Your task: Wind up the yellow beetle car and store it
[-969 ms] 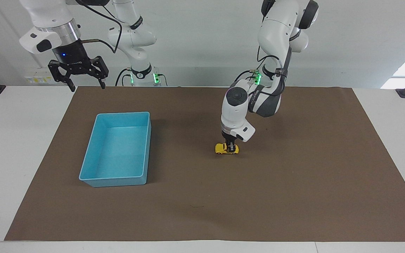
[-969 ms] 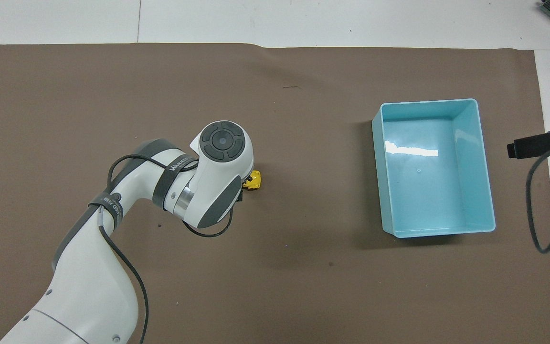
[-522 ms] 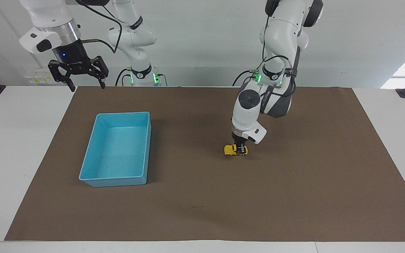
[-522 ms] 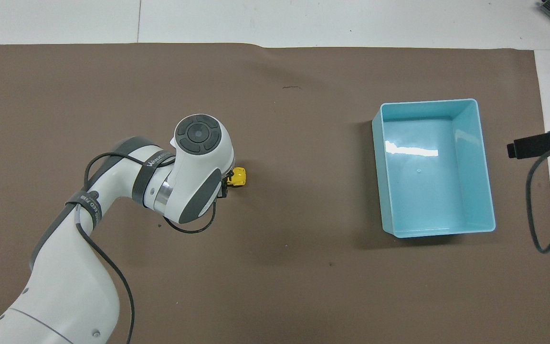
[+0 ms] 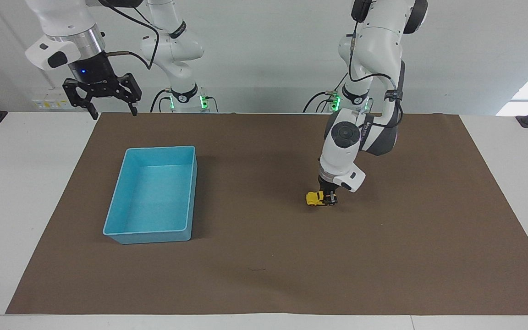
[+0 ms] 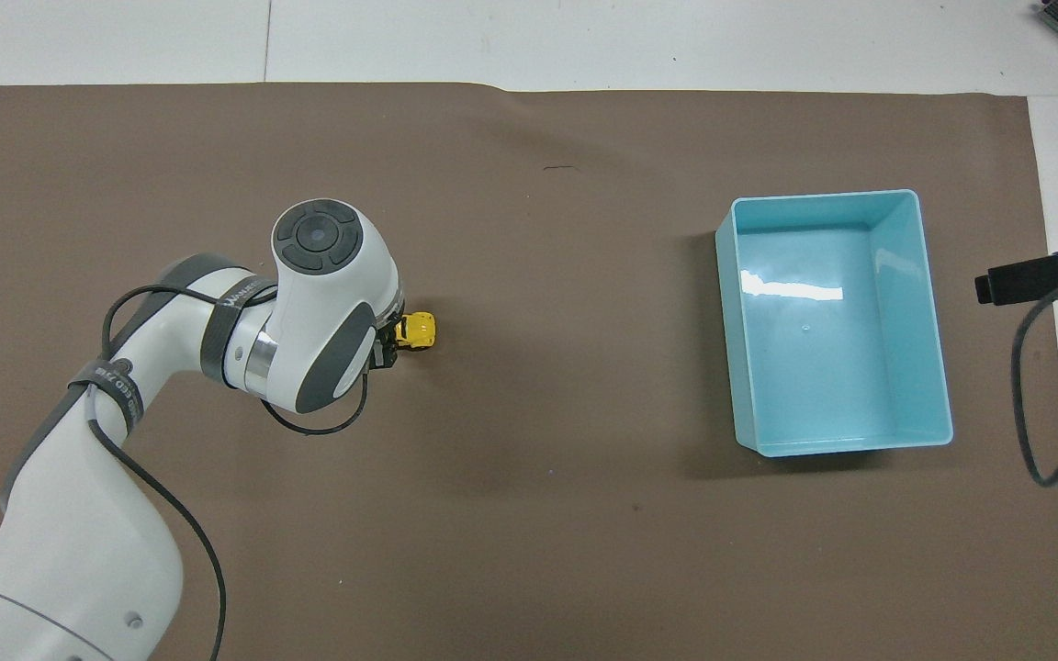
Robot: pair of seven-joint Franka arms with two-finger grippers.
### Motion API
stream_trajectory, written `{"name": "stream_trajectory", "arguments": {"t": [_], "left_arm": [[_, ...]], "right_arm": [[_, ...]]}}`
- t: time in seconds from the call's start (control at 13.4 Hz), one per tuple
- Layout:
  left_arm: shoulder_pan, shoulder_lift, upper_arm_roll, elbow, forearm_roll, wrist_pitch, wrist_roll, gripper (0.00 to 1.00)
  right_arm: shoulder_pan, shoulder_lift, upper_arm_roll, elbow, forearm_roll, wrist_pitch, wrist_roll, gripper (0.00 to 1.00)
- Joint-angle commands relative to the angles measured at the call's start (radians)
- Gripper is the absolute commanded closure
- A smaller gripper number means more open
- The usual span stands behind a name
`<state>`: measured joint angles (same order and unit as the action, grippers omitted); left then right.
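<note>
The yellow beetle car (image 5: 315, 198) (image 6: 418, 330) rests on the brown mat (image 5: 264, 275), wheels down, near the mat's middle. My left gripper (image 5: 329, 198) (image 6: 388, 342) reaches straight down and is shut on the car's end that points toward the left arm's end of the table. In the overhead view the arm's wrist hides most of that gripper. My right gripper (image 5: 110, 109) waits open, raised over the right arm's end of the table; only its tip (image 6: 1011, 285) shows in the overhead view.
An empty light-blue bin (image 5: 122, 192) (image 6: 740, 367) stands on the mat toward the right arm's end of the table. White table surface (image 5: 16, 192) borders the mat.
My left gripper has dragged the yellow car along the mat toward the left arm's end of the table, away from the bin. The right arm has not moved.
</note>
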<state>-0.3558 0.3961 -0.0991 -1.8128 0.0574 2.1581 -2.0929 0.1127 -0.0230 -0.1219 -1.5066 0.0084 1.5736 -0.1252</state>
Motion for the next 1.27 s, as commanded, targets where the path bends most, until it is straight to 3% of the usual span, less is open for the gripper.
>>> {"name": "stream_trajectory", "arguments": {"t": [0.0, 0.07, 0.15, 0.45, 1.19], "left_arm": [[0.024, 0.037, 0.007, -0.011, 0.024, 0.065, 0.025, 0.69], [0.024, 0.037, 0.007, -0.011, 0.024, 0.063, 0.027, 0.57], [0.024, 0.035, 0.009, -0.005, 0.024, 0.060, 0.024, 0.01], [0.018, -0.071, 0.005, 0.024, 0.021, -0.049, 0.025, 0.00], [0.024, -0.062, 0.009, 0.064, 0.022, -0.041, 0.025, 0.00]], "right_arm": [[-0.002, -0.006, 0.002, 0.000, -0.008, -0.007, 0.018, 0.00], [-0.002, -0.006, 0.002, 0.000, -0.008, -0.007, 0.016, 0.00], [-0.002, -0.006, 0.002, 0.000, -0.008, -0.007, 0.018, 0.00], [-0.002, -0.006, 0.002, 0.000, -0.008, -0.007, 0.016, 0.00], [-0.002, -0.008, 0.002, 0.000, -0.008, -0.007, 0.018, 0.00]]}}
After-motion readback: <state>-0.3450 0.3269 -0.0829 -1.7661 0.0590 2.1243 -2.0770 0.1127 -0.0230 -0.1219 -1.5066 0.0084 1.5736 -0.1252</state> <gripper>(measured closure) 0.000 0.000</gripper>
